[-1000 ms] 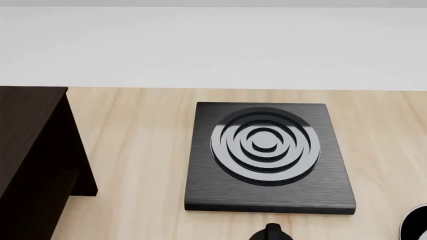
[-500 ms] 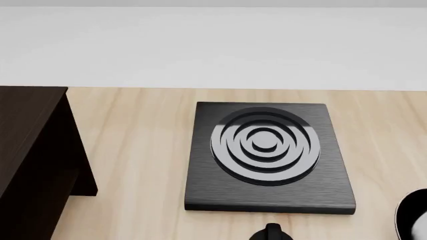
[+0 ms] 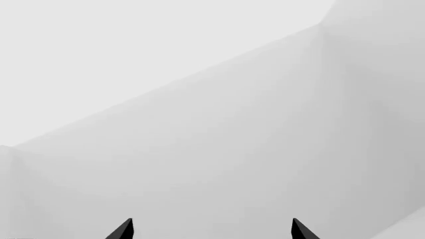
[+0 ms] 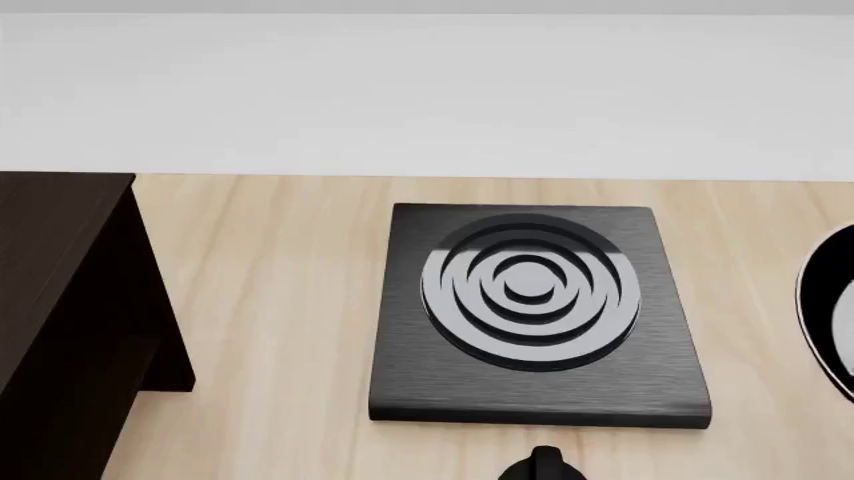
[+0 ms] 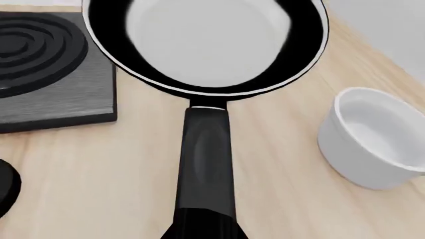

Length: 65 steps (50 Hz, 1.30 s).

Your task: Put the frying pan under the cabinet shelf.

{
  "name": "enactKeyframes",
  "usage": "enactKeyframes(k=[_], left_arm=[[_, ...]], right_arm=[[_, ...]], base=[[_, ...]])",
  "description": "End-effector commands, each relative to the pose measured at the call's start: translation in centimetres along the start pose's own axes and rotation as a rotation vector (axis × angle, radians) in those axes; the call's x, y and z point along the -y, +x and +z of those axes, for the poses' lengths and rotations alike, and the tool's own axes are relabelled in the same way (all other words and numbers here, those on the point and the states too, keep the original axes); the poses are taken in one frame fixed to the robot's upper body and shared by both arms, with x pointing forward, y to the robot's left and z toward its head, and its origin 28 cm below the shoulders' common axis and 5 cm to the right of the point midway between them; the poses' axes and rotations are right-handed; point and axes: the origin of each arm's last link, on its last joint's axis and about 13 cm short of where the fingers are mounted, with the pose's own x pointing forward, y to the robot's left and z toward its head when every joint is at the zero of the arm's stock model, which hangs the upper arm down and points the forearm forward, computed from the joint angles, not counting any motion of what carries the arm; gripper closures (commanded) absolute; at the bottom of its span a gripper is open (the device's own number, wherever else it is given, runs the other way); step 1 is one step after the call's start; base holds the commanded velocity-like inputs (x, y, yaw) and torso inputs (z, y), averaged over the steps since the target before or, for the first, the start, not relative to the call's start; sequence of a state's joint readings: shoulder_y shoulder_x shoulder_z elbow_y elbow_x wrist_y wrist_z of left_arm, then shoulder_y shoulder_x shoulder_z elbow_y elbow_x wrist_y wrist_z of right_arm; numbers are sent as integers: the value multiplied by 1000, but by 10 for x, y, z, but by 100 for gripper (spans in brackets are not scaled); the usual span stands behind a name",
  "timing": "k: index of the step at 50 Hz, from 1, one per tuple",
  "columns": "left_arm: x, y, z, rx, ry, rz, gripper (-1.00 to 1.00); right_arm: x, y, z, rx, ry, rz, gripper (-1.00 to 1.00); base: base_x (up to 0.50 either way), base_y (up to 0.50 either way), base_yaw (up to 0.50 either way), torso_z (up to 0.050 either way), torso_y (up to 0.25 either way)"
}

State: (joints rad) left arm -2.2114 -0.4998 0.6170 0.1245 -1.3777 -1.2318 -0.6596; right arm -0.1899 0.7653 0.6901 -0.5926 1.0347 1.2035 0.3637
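Note:
The frying pan (image 5: 206, 45), glossy black with a thin silvery rim, fills the right wrist view; its long handle (image 5: 206, 159) runs back into my right gripper (image 5: 204, 233), which is shut on it. The pan's bowl is to the right of the stove plate and hangs above the wooden table. In the head view only the frying pan's edge (image 4: 830, 300) shows, at the far right. The cabinet shelf (image 4: 67, 300), dark brown, stands at the far left. My left gripper (image 3: 211, 231) is open with nothing between its fingertips, facing blank grey walls.
A square black stove plate (image 4: 534, 320) with concentric rings lies mid-table between pan and cabinet, a black knob (image 4: 545, 465) at its near side. A white cylindrical pot (image 5: 371, 139) stands beside the pan handle. A pale wall runs behind the wooden table (image 4: 280, 300).
In the head view the frying pan has moved from the bottom right corner up along the right edge, and more of its rim shows. The stove plate and cabinet have not moved.

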Motion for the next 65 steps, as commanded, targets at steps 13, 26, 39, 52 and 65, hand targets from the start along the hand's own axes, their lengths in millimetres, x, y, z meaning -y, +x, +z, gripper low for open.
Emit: enactKeyframes(k=[13,26,39,52,65], left_arm=[[-20,-5,15,-4,5,55,-100],[-26,-8,11,-21,-27,62,-100],[-27,-13,6,-26,-29,76,-100],[-26,-11,1,-31,-31,79,-100],[-28,-15,1,-29,-37,82,-100]], right_arm=[[-2,-27,63,197,-170,7,100],[-16,-40,93,242,-258,36,100],[-30,-54,123,277,-368,86,100],[-42,-83,142,322,-458,169,100],[-55,-102,148,316,-593,250,100]], base=[[0,0,0,0,1],[0,0,0,1,2],[0,0,0,0,2],[0,0,0,1,2],[0,0,0,0,2]])
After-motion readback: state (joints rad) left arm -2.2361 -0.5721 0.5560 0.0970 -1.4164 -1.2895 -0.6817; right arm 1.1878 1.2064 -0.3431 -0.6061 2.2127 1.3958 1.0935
